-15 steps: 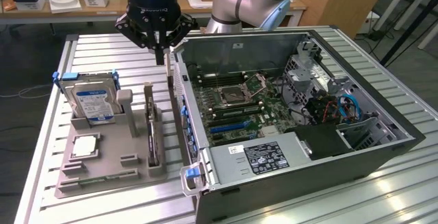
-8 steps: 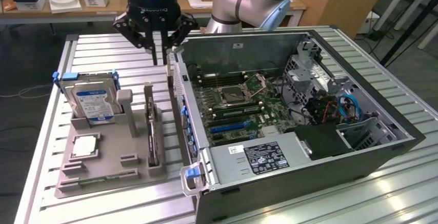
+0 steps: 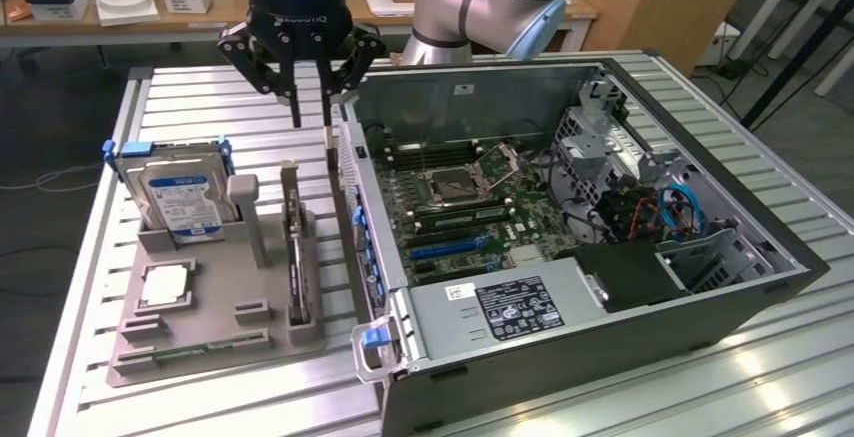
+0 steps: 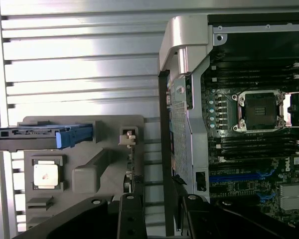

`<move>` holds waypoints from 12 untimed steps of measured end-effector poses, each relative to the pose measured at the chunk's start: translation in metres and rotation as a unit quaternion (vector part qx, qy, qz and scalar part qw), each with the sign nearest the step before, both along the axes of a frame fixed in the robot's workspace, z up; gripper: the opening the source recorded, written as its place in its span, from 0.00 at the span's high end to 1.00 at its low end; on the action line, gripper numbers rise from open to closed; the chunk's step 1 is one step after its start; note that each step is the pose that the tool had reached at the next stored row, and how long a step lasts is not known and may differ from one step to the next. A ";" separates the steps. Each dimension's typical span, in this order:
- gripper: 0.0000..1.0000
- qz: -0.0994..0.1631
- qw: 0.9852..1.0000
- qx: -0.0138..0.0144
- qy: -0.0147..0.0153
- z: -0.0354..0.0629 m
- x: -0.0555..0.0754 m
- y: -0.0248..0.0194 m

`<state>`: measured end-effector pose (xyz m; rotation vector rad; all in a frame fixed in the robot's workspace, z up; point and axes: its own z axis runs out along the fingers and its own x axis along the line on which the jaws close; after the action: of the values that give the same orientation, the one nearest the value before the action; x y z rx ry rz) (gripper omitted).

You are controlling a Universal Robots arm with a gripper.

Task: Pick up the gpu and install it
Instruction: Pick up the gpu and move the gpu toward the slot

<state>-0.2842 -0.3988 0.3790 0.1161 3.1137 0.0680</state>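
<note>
**While the gripper hangs off to one side, the card's edge is exposed**

Because the gripper (image 3: 312,117) hangs high in the upper left of the exterior view, its fingers parted partway and holding nothing, we judge the pick not yet begun. The gpu (image 3: 294,257) stands on edge in the grey parts holder (image 3: 200,342), left of centre in that view, with its silver bracket at the far end. The hard drive (image 3: 180,202) and the processor chip (image 3: 163,285) sit further toward the exterior view's left. In the wrist view the gpu (image 4: 133,159) lines up with one finger (image 4: 130,214) rather than with the gap. There the gripper (image 4: 161,196) sits over a dark upright strip (image 4: 163,129) just beside the computer case (image 4: 185,45). We cannot tell whether that strip belongs to the case.

We see three risks. A straight descent from here could, in our judgement, land a fingertip on the card's top edge or pinch the dark strip instead. The holder's blocks seem to hug the card, so a skewed pull could jam it or drag the holder. A thin card caught near one end may swing, and its bracket could strike the case wall short of the blue slots (image 3: 443,248).
</note>
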 end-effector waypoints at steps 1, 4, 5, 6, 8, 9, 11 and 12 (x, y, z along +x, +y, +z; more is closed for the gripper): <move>0.64 0.000 1.000 0.000 0.000 0.0000 0.000 0.0000; 0.64 0.000 1.000 0.000 0.000 0.0000 0.000 0.0000; 0.64 0.000 1.000 0.000 0.000 0.0000 0.000 0.0000; 0.64 0.000 1.000 0.000 0.000 0.0000 0.000 0.0000; 0.64 0.000 1.000 0.000 0.000 -0.0001 0.000 0.0000; 0.64 0.000 1.000 0.000 0.000 -0.0001 0.000 0.0000; 0.64 0.000 1.000 0.000 0.000 -0.0007 0.000 0.0001; 0.64 0.000 1.000 0.000 0.000 -0.0015 0.000 0.0000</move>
<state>-0.2843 -0.3988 0.3775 0.1161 3.1135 0.0684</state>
